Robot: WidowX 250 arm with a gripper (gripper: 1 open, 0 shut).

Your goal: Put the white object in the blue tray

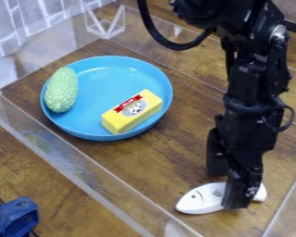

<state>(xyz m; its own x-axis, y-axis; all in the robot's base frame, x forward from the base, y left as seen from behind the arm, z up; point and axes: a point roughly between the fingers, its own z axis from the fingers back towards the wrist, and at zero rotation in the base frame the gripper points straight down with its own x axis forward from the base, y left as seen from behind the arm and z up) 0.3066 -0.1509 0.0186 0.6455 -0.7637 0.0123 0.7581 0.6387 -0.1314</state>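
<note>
Trouble could come if the gripper [237, 188] closes off-center: the flat white fish piece [206, 198] may slip out or skid across the wooden table [138, 176]. In the camera view the jaws stand wide open, down around the fish's tail end, holding nothing yet. The blue tray [95, 74] sits well apart, with a yellow block [130, 111] and a green veggie [60, 89] in it.

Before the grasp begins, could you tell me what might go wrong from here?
1. The white fish-shaped piece lies flat and thin on the table; the open gripper covers only its tail end, so closing may pinch it off-centre and let it slip.
2. The blue tray already holds a yellow block and a green object, leaving limited room.
</note>
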